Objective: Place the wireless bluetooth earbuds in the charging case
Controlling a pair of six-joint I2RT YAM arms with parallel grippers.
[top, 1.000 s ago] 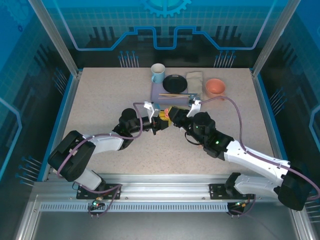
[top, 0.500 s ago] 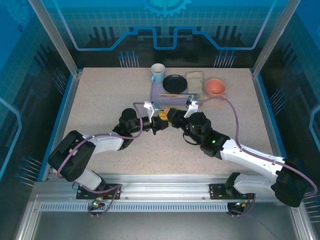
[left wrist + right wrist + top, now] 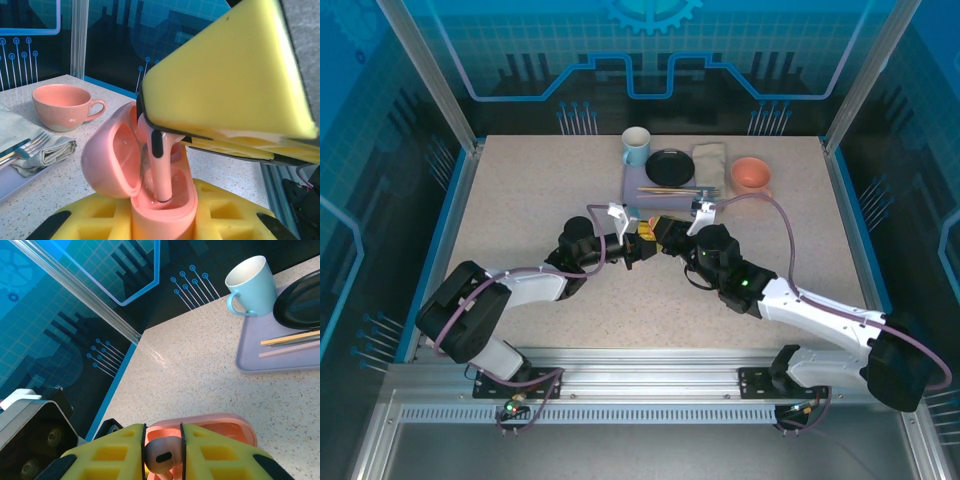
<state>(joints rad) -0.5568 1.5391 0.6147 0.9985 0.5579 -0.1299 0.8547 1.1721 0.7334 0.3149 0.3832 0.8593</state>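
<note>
A salmon-pink charging case [image 3: 162, 212] stands upright with its lid [image 3: 107, 155] swung open to the left. My left gripper [image 3: 162, 222] is shut on the case's lower body, a yellow finger on each side. A pink earbud [image 3: 161, 165] points stem-down, its tip inside the case's opening. My right gripper [image 3: 163, 456] is shut on the earbud's head [image 3: 162, 457], directly above the open case [image 3: 220, 426]. In the top view the left gripper [image 3: 636, 247] and right gripper [image 3: 666, 234] meet at mid-table.
Behind the grippers lies a lilac tray [image 3: 638, 186] with a blue mug [image 3: 636, 146], a black plate [image 3: 671, 165] and chopsticks [image 3: 670, 189]. A folded napkin [image 3: 709, 160] and a pink cup [image 3: 751, 173] sit to the right of it.
My right arm has edged left and forward, bringing the earbud over the case. The left arm and the case have stayed put.
</note>
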